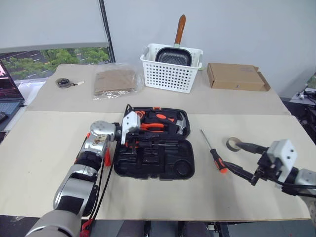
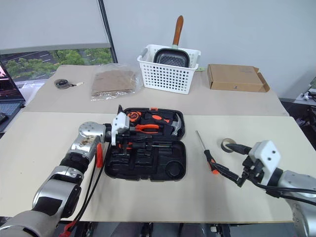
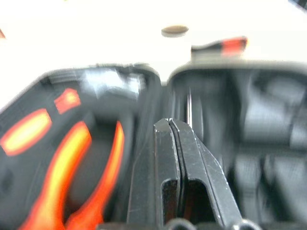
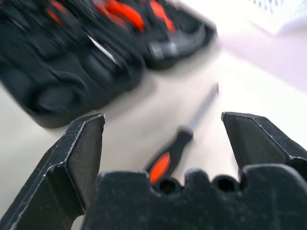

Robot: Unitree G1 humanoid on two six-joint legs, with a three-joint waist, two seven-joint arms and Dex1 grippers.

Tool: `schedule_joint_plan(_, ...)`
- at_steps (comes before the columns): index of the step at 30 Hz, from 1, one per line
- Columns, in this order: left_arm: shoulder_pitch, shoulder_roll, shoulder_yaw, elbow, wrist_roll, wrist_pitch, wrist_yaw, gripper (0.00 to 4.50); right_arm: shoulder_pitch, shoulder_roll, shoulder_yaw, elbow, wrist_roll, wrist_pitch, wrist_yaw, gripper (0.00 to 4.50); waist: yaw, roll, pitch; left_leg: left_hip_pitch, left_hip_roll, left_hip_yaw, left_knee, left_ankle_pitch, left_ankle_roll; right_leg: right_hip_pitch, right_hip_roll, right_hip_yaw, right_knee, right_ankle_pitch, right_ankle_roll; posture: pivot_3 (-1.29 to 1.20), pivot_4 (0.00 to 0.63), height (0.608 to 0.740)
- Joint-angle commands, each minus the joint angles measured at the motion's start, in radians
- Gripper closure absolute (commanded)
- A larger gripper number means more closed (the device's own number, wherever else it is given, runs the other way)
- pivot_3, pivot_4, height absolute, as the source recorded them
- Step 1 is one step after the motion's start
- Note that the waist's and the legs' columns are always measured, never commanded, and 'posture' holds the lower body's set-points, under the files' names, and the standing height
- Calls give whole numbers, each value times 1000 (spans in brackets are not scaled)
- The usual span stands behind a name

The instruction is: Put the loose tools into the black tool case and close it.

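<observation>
One tool case (image 1: 155,158) lies open; one screwdriver (image 1: 213,151) and one tape roll (image 1: 233,143) lie loose. Left gripper (image 3: 173,125) closed, empty; right gripper (image 4: 163,132) spread wide, empty.

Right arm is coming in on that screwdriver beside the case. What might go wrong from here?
The screwdriver lies flat on the table, so the right gripper, jaws open, may scrape the surface or push the screwdriver instead of pinching it. The tape roll sits close by and may get knocked. The left gripper, jaws shut, hangs over the open black tool case and could obstruct placing.
</observation>
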Motion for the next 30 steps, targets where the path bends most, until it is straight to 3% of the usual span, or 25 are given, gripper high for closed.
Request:
schedule_joint_plan(1, 51, 114, 48, -301, -157, 227, -84, 3697, -72, 4, 88, -22, -103, 107, -143, 0, -16, 1, 0, -1, 0, 1, 0, 0, 0, -2, 1, 1, 1, 1, -3, 0, 150, 700)
schedule_joint_plan(10, 200, 325, 53, -641, -233, 462, -98, 511, -225, 53, 206, 8, -129, 347, -257, 0, -20, 2, -1, -4, 0, 4, -1, 0, 0, -7, 1, 4, 0, -2, 3, 0, 150, 700)
schedule_joint_plan(12, 230, 355, 51, -682, -228, 474, -90, 0, -236, 50, 227, 6, -127, 374, -252, 537, -19, 2, -1, -3, 0, 4, -1, 1, 0, -7, 1, 4, 0, -2, 3, 0, 150, 700)
schedule_joint_plan(21, 342, 395, 101, -815, -253, 515, 6, 0, -273, 32, 252, 14, -122, 422, -233, 3530, -17, 2, -1, -3, -1, 4, -2, 1, 0, -7, 1, 5, 0, -2, 2, 0, 150, 700)
schedule_joint_plan(30, 520, 433, 275, -931, -331, 586, 144, 0, -487, 13, 204, 126, -127, 371, -219, 3527, -26, 2, -1, -3, 0, 6, -2, 1, -1, -9, 1, 7, 0, -2, 2, 0, 150, 700)
